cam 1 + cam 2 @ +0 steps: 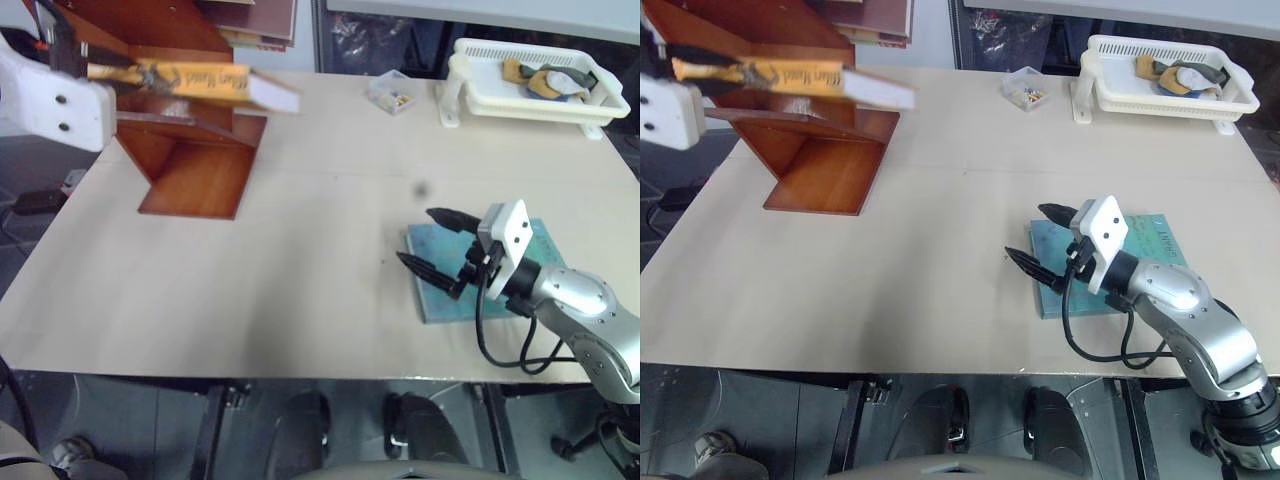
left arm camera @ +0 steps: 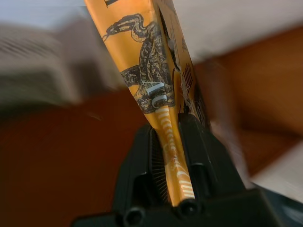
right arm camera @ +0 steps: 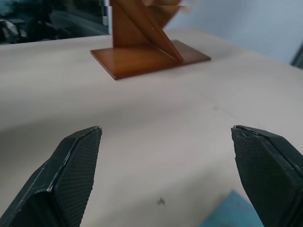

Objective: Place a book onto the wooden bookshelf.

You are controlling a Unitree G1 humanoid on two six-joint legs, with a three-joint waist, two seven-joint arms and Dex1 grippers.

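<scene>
Book (image 1: 195, 82) up in the frame's upper left, over the bookshelf (image 1: 190, 165), pinched at one edge by the left gripper (image 2: 173, 142). Looks stiff, slick-covered, not drooping held this far out. Right gripper (image 1: 432, 240) spread wide, empty, lower right.

bookshelf (image 1: 195, 175): glossy polished wood | table (image 1: 300, 290): matt, smooth | tray (image 1: 530, 100): white plastic

On the orange-yellow hardcover book (image 1: 190, 80) I can see dark lettering along the cover, but it is smeared; I cannot read it for certain. The teal-blue flat book (image 1: 1145, 245) carries faint marks that I cannot read. I read nothing elsewhere.
</scene>
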